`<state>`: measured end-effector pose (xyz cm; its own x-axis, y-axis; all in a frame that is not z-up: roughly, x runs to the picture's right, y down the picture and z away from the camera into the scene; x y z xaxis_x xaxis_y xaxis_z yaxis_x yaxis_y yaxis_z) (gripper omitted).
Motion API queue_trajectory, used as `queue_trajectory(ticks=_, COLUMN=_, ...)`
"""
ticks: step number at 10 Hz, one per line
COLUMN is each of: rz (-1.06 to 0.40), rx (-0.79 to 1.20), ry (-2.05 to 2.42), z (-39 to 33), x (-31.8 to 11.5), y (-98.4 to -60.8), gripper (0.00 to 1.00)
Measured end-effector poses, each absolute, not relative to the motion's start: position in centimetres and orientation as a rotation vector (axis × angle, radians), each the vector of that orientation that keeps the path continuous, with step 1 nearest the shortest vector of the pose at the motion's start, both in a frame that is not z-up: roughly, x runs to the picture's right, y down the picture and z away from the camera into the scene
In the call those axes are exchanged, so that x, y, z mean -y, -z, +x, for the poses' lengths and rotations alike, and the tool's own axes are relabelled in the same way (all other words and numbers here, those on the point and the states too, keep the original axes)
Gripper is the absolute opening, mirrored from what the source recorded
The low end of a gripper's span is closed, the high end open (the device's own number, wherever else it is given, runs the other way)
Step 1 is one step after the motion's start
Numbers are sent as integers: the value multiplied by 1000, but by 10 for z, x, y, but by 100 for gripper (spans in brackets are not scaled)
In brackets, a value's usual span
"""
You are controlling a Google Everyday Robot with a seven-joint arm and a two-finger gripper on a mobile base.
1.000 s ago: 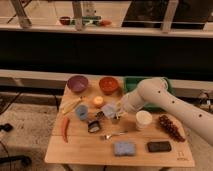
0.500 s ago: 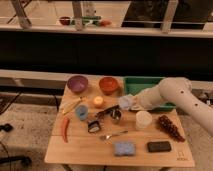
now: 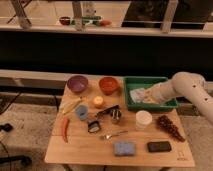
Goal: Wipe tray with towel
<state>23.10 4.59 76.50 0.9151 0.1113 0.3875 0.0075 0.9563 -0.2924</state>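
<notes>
Reaching in from the right, the arm (image 3: 186, 86) had brought the gripper (image 3: 145, 95) over the green tray (image 3: 150, 80), at its left half; the gripper was clamped on the white towel (image 3: 135, 95), which hung bunched above the tray floor near the left wall; a second earlier the gripper and towel had been over the middle of the table (image 3: 80, 150), near the orange fruit (image 3: 98, 101) and the metal cup (image 3: 116, 117); half a second earlier they had been at the tray's left edge; the elbow had swung further right with them; nothing else on the table had shifted; the tray sat at the back right corner, just beside the orange bowl (image 3: 108, 84), with the purple bowl (image 3: 77, 83) further left; a white cup (image 3: 143, 120) stood in front of the tray, and a dark red bunch, perhaps grapes (image 3: 169, 127), lay to its right; a blue sponge (image 3: 124, 148) and a black block (image 3: 159, 146) lay along the front edge; a red chilli (image 3: 64, 129) lay at the left side, a blue cup (image 3: 81, 112) near it, and a spoon (image 3: 114, 134) lay between the metal cup and the sponge.
</notes>
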Motion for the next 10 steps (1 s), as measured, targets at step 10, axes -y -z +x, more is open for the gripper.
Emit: queue_trajectory(ticks=10, rz=-288, rx=395, ry=-99, z=241, x=-23, y=-820, gripper=4)
